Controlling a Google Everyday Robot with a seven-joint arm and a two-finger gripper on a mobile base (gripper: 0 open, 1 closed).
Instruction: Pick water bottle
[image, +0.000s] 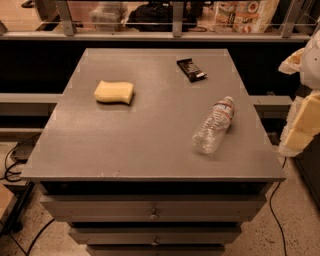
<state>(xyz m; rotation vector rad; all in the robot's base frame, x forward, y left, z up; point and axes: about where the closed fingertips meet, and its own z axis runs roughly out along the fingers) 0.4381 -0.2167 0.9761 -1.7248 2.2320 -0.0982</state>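
In the camera view, a grey desk with drawers below its top fills most of the scene. The water bottle lies on its side on the right front part of the desk. Its white cap points toward the back right, and its clear base faces the front edge. A yellow sponge rests on the left back part, well apart from the bottle. A dark snack bar wrapper lies near the back right. The gripper shows as pale cream shapes at the right border, beyond the desk's right edge and clear of the bottle. It is partly cut off, but it is open. Cables trail on the floor at left.
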